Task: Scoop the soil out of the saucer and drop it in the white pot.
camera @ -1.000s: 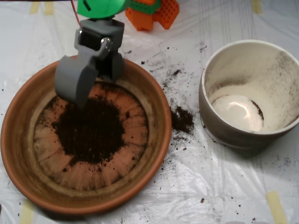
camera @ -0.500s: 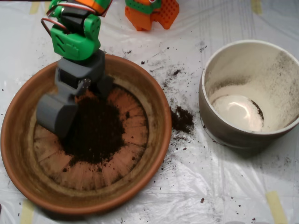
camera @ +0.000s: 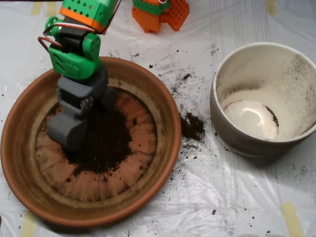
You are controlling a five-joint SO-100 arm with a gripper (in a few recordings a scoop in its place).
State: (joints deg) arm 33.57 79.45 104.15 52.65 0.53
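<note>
The terracotta saucer point(camera: 167, 129) fills the left half of the overhead view. A dark heap of soil point(camera: 114, 142) lies in its middle. My grey scoop point(camera: 90, 121) is lowered into the left side of that heap, under the green wrist. Its left shell rests on the saucer floor at the heap's edge, its other shell stands apart at the upper right, so the scoop is open. The white pot point(camera: 256, 66) stands to the right, apart from the saucer, with dusty inner walls and only a trace of soil at the bottom.
A small clump of spilled soil point(camera: 192, 126) and scattered crumbs lie on the white plastic sheet between saucer and pot. Orange robot parts point(camera: 161, 13) sit at the top edge. Tape strips point(camera: 291, 219) hold the sheet down.
The scoop moved from the saucer's upper rim down and left into the soil heap. In the last half second its left shell shifted slightly right, closer against the soil.
</note>
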